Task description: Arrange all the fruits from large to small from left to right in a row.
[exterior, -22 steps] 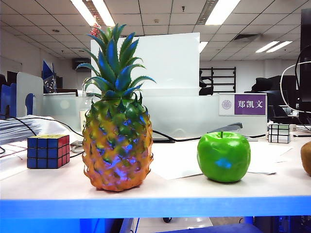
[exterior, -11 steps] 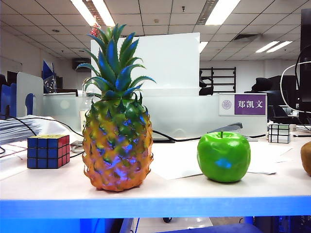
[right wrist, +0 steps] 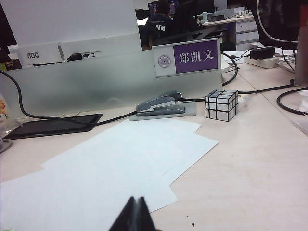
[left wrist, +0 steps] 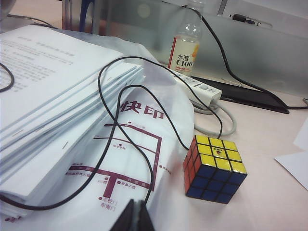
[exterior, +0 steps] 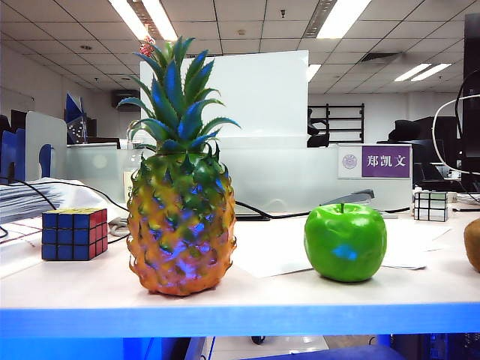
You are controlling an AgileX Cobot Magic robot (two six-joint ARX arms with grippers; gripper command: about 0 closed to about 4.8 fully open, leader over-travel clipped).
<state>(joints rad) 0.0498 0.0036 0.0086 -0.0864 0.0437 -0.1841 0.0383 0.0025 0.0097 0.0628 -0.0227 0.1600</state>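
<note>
On the desk row: tall orange-yellow plastic pineapple (exterior: pixel 180 225) at 9 o'clock, glossy green apple (exterior: pixel 345 242) centre-right, brown kiwi (exterior: pixel 472 244) at 3 o'clock edge. Order looks done. Left gripper (left wrist: pixel 134 216) and right gripper (right wrist: pixel 134 215) both clenched, empty, facing away from the fruit; no fruit in either wrist view.

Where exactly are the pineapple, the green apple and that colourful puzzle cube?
pineapple (exterior: pixel 181 232): exterior view, middle of its orange body.
green apple (exterior: pixel 345 241): exterior view, centre of its front.
colourful puzzle cube (left wrist: pixel 214 168): left wrist view, near its front corner.

The kiwi (exterior: pixel 473 244) is cropped (right edge, exterior view).
</note>
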